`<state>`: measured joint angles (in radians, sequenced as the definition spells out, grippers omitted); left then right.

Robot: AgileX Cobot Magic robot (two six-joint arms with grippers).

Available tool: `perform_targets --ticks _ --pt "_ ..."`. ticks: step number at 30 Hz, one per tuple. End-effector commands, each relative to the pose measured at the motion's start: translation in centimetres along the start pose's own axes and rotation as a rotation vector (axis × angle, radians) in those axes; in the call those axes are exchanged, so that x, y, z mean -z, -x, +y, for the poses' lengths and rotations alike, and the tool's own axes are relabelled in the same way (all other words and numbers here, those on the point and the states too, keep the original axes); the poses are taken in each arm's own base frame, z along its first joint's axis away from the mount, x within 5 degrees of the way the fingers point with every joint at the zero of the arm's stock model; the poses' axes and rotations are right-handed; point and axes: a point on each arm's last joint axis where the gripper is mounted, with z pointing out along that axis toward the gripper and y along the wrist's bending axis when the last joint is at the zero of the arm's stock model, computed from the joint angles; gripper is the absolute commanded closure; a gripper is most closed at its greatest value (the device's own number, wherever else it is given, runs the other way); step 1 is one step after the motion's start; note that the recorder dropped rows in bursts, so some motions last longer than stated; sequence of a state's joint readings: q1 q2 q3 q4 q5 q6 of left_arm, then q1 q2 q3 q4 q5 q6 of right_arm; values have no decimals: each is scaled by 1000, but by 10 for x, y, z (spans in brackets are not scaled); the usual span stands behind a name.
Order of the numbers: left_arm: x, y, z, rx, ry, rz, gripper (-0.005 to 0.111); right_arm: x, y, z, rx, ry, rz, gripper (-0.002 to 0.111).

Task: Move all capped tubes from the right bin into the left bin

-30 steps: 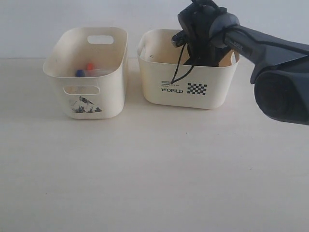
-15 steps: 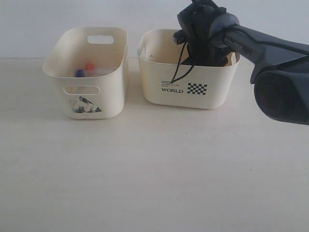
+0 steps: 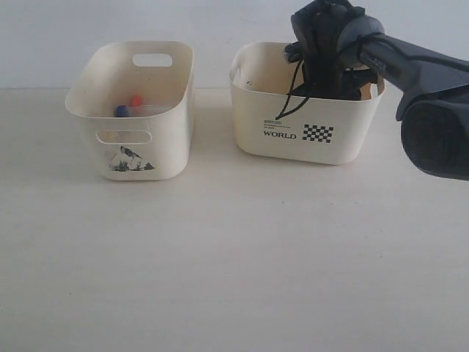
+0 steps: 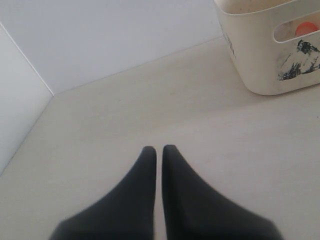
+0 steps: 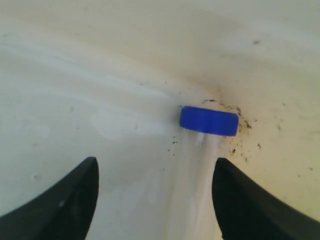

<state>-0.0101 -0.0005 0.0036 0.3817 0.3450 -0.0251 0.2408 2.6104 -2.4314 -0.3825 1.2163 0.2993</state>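
Observation:
The right bin [image 3: 304, 136], cream with "WORLD" and a checker print, holds a clear capped tube with a blue cap [image 5: 209, 120] lying near a dirty corner. My right gripper [image 5: 156, 161] is down inside that bin, open. The tube's faint body runs between its fingers, nearer one side, and nothing is gripped. From outside only the right arm's wrist [image 3: 330, 44] shows above the rim. The left bin [image 3: 88, 103] with the mountain picture holds a blue-capped tube [image 3: 121, 111] and an orange-red-capped tube [image 3: 135, 100]. My left gripper [image 4: 159, 148] hovers shut over bare table, away from the left bin [image 4: 255, 55].
A black cable [image 3: 287, 106] hangs from the right wrist over the right bin's front wall. The bins stand apart near the table's back edge, by a white wall. Dark specks [image 5: 240, 125] dot the right bin's floor.
The right bin has slid to the right together with the right arm, widening the gap between the two bins. The left bin and its tubes have not moved.

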Motion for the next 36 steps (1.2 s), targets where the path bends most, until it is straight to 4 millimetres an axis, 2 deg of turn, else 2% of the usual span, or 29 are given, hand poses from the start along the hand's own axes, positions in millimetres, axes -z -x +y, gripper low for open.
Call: perform_targets --ticks 1,10,23,36 --pt "0 1 0 9 1 -7 102 3 1 -3 -7 -6 -1 47" --pt "0 1 0 9 1 -7 102 33 6 3 57 3 -59 47" --pt "0 1 0 9 1 -7 102 35 9 -8 94 -63 -79 47" --pt "0 1 0 9 1 -7 102 36 8 -2 17 8 -63 47"
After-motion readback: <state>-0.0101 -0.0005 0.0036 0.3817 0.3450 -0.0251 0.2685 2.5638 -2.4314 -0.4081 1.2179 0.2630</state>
